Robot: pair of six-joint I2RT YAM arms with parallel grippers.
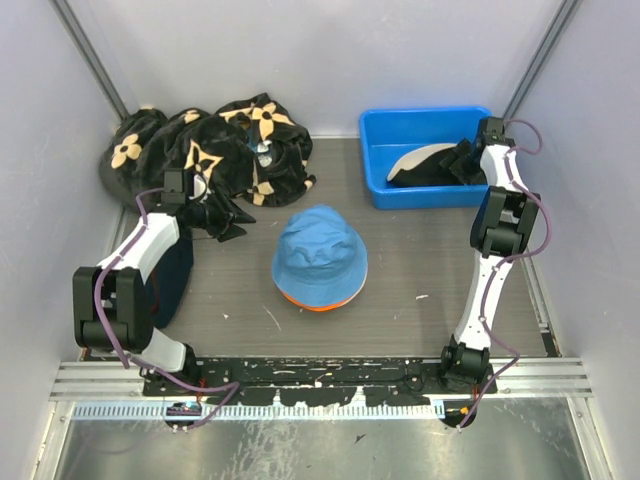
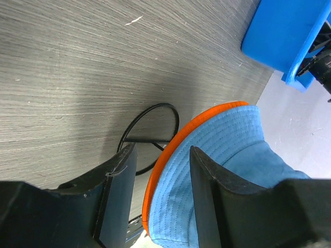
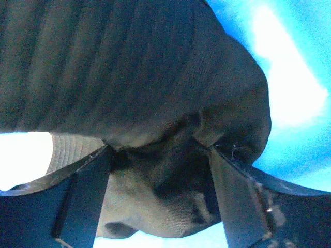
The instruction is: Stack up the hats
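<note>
A light blue hat (image 1: 320, 248) sits on an orange hat at the table's middle; only the orange brim (image 1: 318, 303) shows. My left gripper (image 1: 232, 218) is open and empty, left of that pile. In the left wrist view the blue hat (image 2: 227, 155) and orange brim (image 2: 176, 142) lie beyond my open fingers (image 2: 116, 191). A black hat (image 1: 440, 168) and a beige hat (image 1: 405, 160) lie in the blue bin (image 1: 378, 175). My right gripper (image 1: 470, 160) is down in the bin, jaws wide open around bunched black hat fabric (image 3: 165, 103); beige fabric (image 3: 67, 150) shows beside it.
A large black cloth with tan flowers (image 1: 215, 145) is heaped at the back left. A dark navy garment (image 1: 175, 275) lies under my left arm. A thin black cable loop (image 2: 150, 134) lies on the table near the hat pile. The bin's blue wall (image 3: 289, 77) is close to my right fingers.
</note>
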